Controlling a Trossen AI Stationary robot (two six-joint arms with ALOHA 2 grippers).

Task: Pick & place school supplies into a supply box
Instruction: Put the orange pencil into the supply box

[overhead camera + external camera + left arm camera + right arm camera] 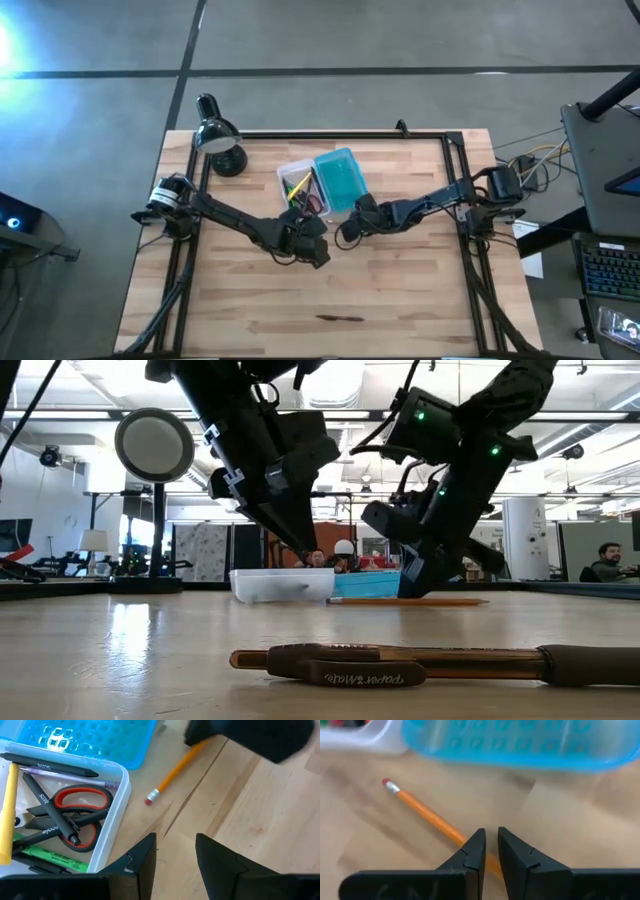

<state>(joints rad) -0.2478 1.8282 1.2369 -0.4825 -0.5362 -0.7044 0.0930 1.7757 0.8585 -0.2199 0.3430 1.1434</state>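
Note:
The supply box sits mid-table, its clear whitish tray (298, 183) joined to the teal ribbed lid (340, 178). In the tray (112, 827) lie the red-handled scissors (82, 815), dark pens (50, 810), a yellow pencil (7, 815), a green marker (47, 856) and a lilac pen (75, 776). An orange pencil (172, 772) lies flat on the table in front of the box. My right gripper (491, 842) stands over it, fingers close together. My left gripper (175, 852) is open beside the tray's near corner. A dark brown pen (420, 663) lies near the table's near edge. My right gripper comes down from above on the orange pencil's shaft (451, 834), away from the eraser end (387, 784). The fingers stand slantwise across it, and orange shows in the narrow gap between them. The pencil lies level on the table (455, 601).
A black desk lamp (215, 138) stands at the far left corner of the table. The two grippers are close together in front of the box. The near half of the table holds only the brown pen (340, 318). People show in the room beyond.

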